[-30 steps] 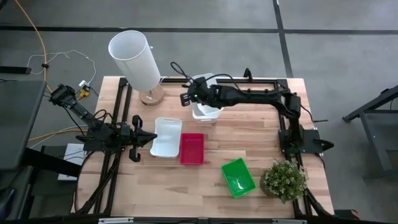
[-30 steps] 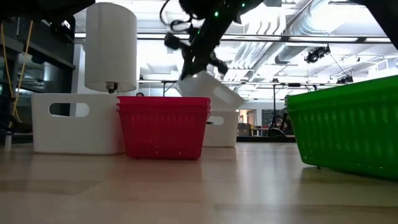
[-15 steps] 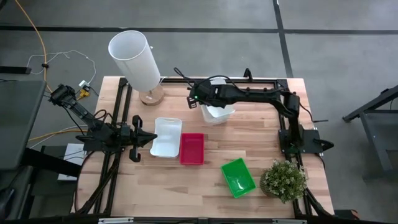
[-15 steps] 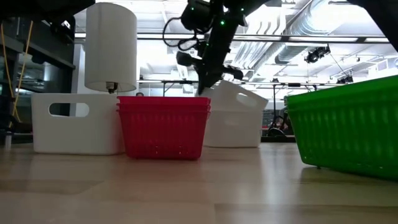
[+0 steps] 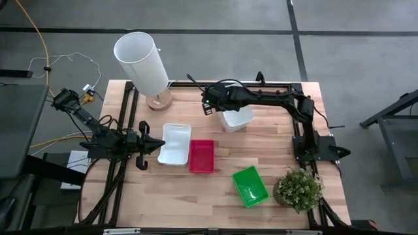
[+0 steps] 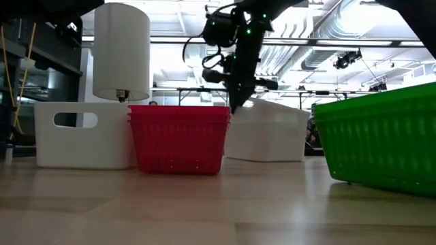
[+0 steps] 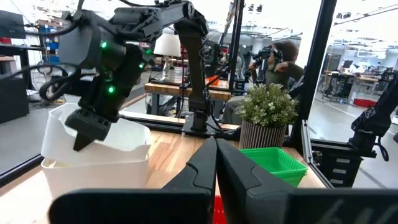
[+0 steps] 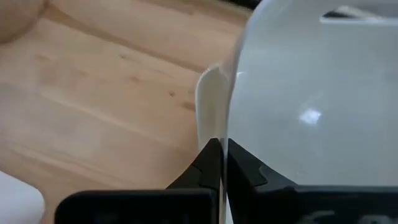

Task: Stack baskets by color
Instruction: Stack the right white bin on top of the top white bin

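Right hand (image 5: 218, 112), fingers clamped together on the left wall of a white basket (image 5: 236, 118), at the far middle of the bench (image 5: 196, 196). In the low view this basket (image 6: 267, 131) sits on the bench directly beneath the hand (image 6: 238, 107); in the right wrist view the thin white wall (image 8: 214, 106) runs between the two dark fingers (image 8: 249, 171). Whether it is one basket or a nested pair cannot be told; its inside appears empty.

Well in front of that hand, toward the bench's middle: a second white basket (image 5: 175, 143), touching a red stack (image 5: 202, 156). The low view shows several red rims nested one in another (image 6: 179, 138). Nothing lies in either.

Further forward and to the arm's base side: a green basket (image 5: 251, 186), empty, just beside a potted plant (image 5: 298, 189).

Left hand (image 5: 160, 145), fingers pressed together and holding nothing, hovers just beside the white basket's outer edge.

To the left of the right hand, at the bench's far corner, a tall white cylinder (image 5: 142, 62) stands on a wooden base.
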Action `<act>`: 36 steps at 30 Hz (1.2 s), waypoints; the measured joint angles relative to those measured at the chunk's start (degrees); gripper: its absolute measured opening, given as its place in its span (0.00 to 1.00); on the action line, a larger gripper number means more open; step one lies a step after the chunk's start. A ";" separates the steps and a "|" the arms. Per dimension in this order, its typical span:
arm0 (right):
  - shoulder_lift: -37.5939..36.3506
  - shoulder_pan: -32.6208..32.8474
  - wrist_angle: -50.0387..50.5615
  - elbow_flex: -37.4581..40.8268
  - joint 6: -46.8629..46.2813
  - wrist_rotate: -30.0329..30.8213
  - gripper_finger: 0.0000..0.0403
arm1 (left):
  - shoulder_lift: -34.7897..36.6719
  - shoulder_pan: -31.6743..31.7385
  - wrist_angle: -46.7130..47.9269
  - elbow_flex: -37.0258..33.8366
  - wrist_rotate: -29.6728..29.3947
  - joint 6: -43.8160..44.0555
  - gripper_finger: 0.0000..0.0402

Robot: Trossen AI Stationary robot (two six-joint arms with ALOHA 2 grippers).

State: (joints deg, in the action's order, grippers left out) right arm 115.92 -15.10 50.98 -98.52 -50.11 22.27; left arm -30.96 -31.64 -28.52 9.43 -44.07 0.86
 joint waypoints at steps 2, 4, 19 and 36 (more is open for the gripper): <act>0.30 -0.37 1.03 0.00 0.27 -1.49 0.00 | 0.02 -0.02 -0.03 0.00 0.00 0.00 0.00; 0.74 -0.62 1.08 0.00 1.01 -2.33 0.00 | 0.00 0.00 -0.02 0.00 0.00 0.00 0.00; 1.44 -0.99 1.82 -0.06 5.57 -2.84 0.01 | 0.02 0.00 0.01 -0.02 -0.01 0.00 0.00; -5.03 0.24 5.64 0.02 17.96 0.52 0.55 | 0.00 0.00 0.50 -0.02 0.00 0.00 0.00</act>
State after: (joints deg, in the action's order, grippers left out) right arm 110.90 -14.86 56.62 -98.50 -32.15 22.80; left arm -30.96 -31.64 -28.02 9.41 -44.07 0.86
